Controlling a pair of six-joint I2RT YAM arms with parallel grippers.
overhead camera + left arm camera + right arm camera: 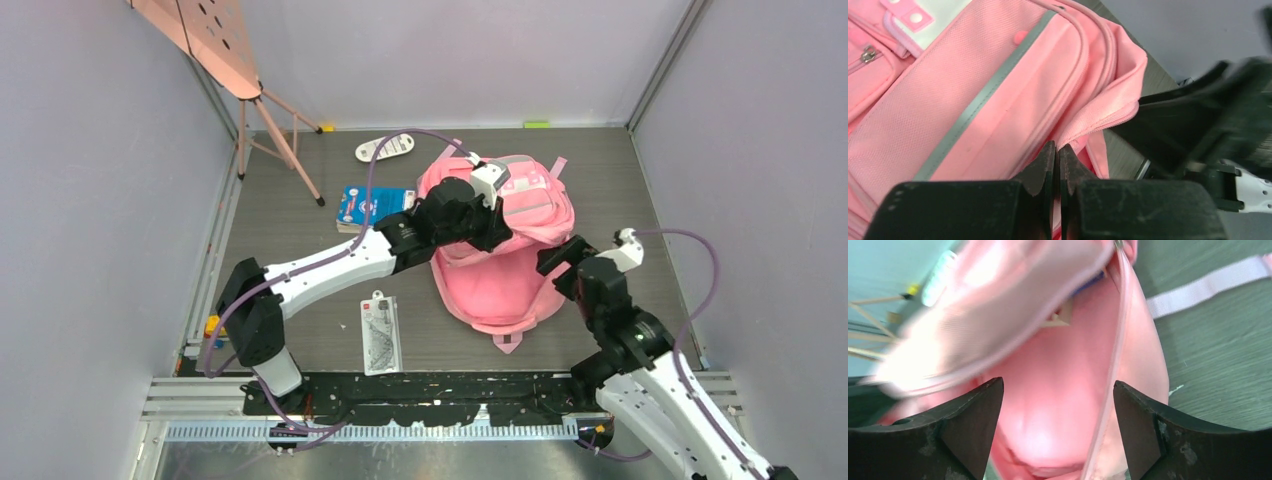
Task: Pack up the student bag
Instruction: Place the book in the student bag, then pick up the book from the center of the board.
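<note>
Grey tabletop (280, 205), lilac walls (100, 150); left claw (1058, 147) tight, apparently on student bag (500, 290); right claw (1058, 385) wide.

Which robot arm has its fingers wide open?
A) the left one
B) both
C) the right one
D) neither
C: the right fingers stand wide apart in front of the pink bag, while the left fingers are pinched shut on its edge.
</note>
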